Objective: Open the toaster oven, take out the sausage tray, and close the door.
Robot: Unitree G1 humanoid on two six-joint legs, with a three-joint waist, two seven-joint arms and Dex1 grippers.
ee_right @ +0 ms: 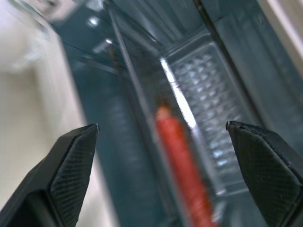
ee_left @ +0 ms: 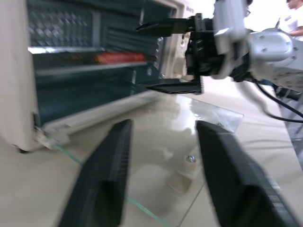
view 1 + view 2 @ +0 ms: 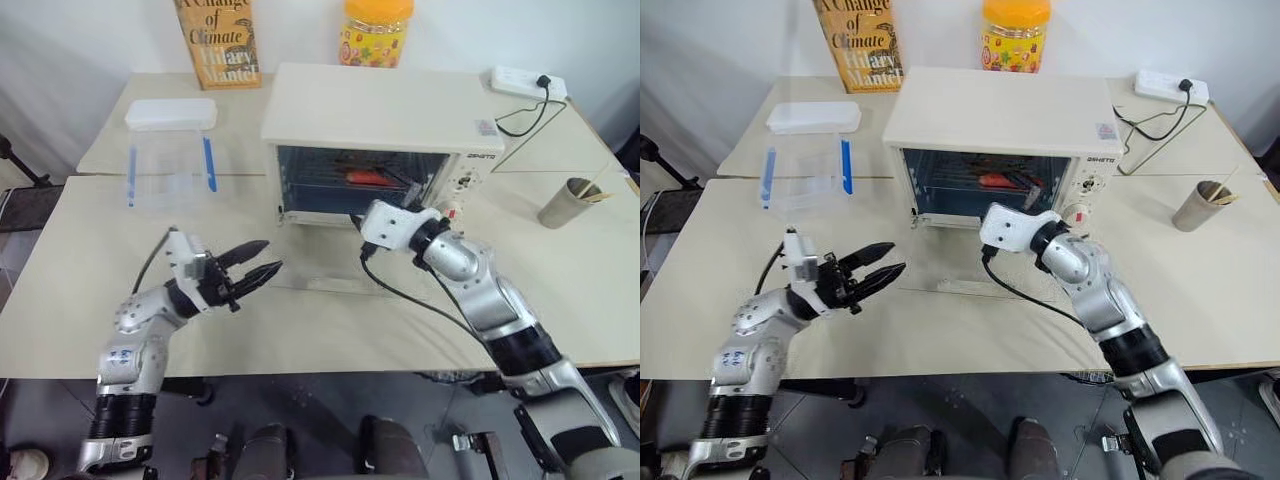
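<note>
The cream-white toaster oven stands at the middle of the table with its mouth uncovered. Its glass door lies flat on the table in front of it. Inside, a red-orange sausage rests on the silvery sausage tray on the rack. My right gripper is open at the oven's mouth, pointing at the sausage, with nothing between its fingers. My left gripper is open and empty, hanging over the table just left of the lowered door.
A clear plastic box with blue clips stands left of the oven. A book and a yellow jar are at the back. At the right are a power strip and a paper cup.
</note>
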